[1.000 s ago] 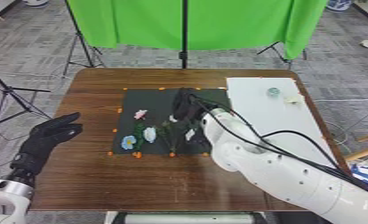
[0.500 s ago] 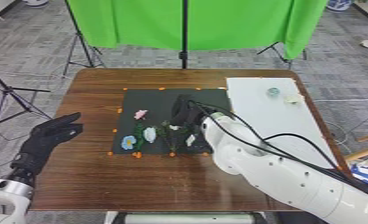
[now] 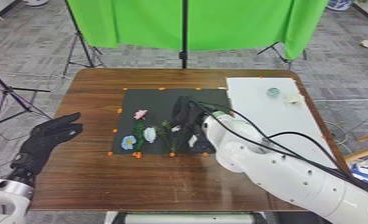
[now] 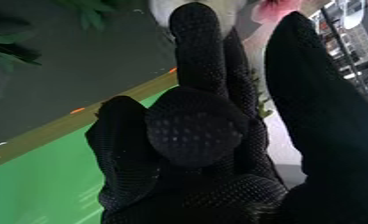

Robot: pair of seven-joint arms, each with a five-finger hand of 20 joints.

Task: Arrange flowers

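In the head view my right hand (image 3: 186,116) is low over the right half of the black mat (image 3: 154,100), covering part of the flowers there. Left of it lie a pink flower (image 3: 140,114), a blue one (image 3: 128,142) and a white one (image 3: 149,134). Small white blooms (image 3: 175,128) show close beside the hand. In the right wrist view, a fluffy white bloom (image 4: 230,7) and a pink flower (image 4: 274,9) appear beyond my right hand (image 4: 196,127); whether it grips a stem is unclear. My left hand (image 3: 52,134) hangs open at the table's left side.
A white board (image 3: 269,120) covers the table's right part, with a clear glass-like object (image 3: 273,92) and a pale flower (image 3: 293,100) near its far end. Orange markers edge the mat. A green curtain (image 3: 145,25) hangs behind the brown table (image 3: 92,175).
My right hand and forearm have shifted slightly nearer the robot, and the small white blooms beside the hand show a bit lower than at first. My left hand has stayed still.
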